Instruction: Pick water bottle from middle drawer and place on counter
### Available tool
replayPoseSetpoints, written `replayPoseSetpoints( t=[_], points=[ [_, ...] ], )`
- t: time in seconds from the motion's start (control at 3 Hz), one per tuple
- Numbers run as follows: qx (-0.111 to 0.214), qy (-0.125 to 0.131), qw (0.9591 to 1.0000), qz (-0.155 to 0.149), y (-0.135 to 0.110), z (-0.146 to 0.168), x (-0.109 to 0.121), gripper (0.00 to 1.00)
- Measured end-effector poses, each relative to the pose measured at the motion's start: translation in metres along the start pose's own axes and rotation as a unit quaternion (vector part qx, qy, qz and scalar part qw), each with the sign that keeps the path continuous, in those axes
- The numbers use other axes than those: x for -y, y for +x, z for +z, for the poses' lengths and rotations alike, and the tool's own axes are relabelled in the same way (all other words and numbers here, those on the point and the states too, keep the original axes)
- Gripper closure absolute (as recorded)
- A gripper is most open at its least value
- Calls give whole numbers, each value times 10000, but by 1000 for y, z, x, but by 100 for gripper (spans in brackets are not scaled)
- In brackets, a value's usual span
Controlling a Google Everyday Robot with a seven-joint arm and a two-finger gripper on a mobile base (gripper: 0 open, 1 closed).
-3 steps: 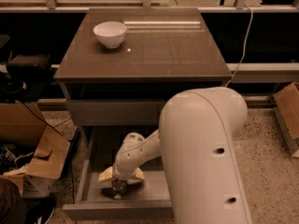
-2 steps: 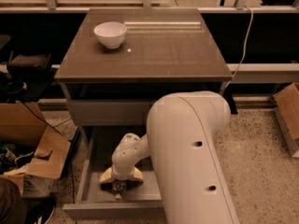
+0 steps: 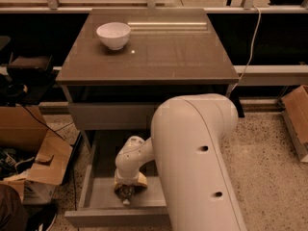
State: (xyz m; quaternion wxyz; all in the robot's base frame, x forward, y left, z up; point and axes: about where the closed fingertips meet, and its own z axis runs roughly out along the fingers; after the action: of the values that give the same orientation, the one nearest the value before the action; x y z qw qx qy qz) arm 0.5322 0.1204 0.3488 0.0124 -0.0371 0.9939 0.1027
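You are early in this job: nothing has been lifted and nothing new stands on the counter (image 3: 168, 57). The middle drawer (image 3: 98, 196) is pulled out, so the opening step is done. The gripper (image 3: 126, 192) is down inside it, close to the tray floor, towards the front and a little left of centre. The arm (image 3: 197, 158) reaches in from the right and blocks much of the drawer's right side.

You cannot tell from here whether the gripper is released or clenched on anything. The water bottle itself is partly in view. It lies directly beneath the gripper, where only a small dark and pale patch shows. Its long axis runs front to back and its cap points towards the front of the drawer; confirm the hold before you lift.

Still to do: secure the bottle, raise it clear of the drawer, carry it up over the cabinet's edge and set it down. There is bare room on the counter away from the white bowl (image 3: 113, 35) at the back left.
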Motion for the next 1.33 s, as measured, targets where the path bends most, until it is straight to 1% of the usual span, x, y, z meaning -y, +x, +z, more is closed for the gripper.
replayPoseSetpoints(
  t=[0.33,0.67,1.0,1.33],
  points=[
    [0,0,10000,0,0,-8,-2,86],
    [1,-2,10000,1,-1,-12,-3,100],
    [-2,-287,9994,203,-17,-56,-13,100],
    [-406,-971,9928,567,-18,-107,-14,100]
  ],
)
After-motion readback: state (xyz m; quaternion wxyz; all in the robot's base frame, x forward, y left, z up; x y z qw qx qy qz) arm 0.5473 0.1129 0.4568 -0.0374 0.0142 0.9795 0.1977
